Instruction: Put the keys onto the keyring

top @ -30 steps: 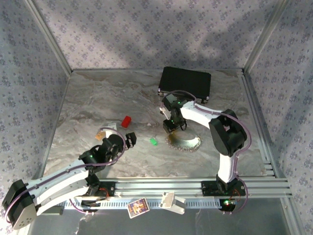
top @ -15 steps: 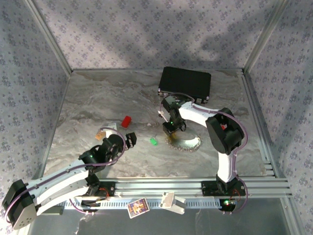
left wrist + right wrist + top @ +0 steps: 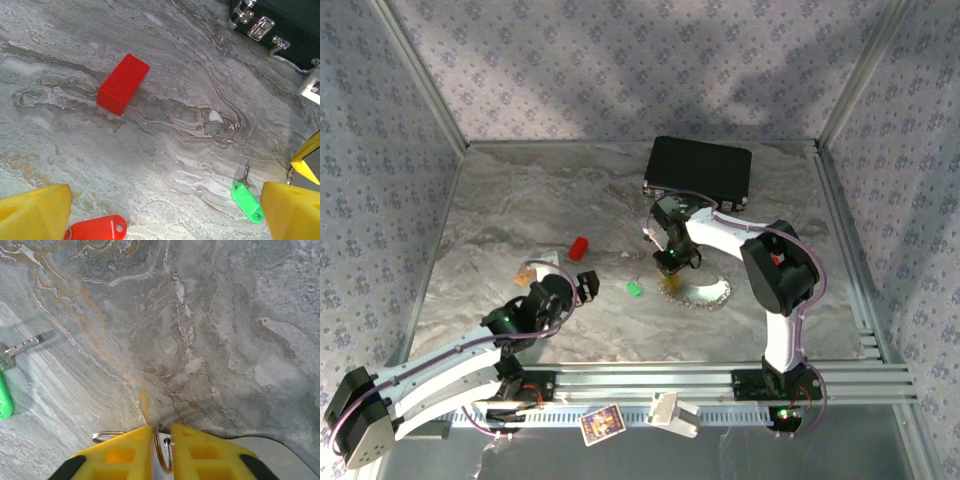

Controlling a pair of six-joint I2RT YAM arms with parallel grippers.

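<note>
Though nearly shut, right claw (image 3: 162, 431) not yet tight on keyring (image 3: 700, 293).

The green key (image 3: 247, 201) lies flat in the lower right of the left wrist view. Its plastic head is toward the bottom edge and its short silvery shaft points up the frame. The red key (image 3: 97, 229) lies flat at the bottom left edge, the hole in its head to the right. From above, the keyring (image 3: 700, 293), a pale oval rimmed with beaded chain, lies flat just right of centre. Its thin wire loop (image 3: 155, 450) stands on edge, between the right gripper's closing fingers.
</note>
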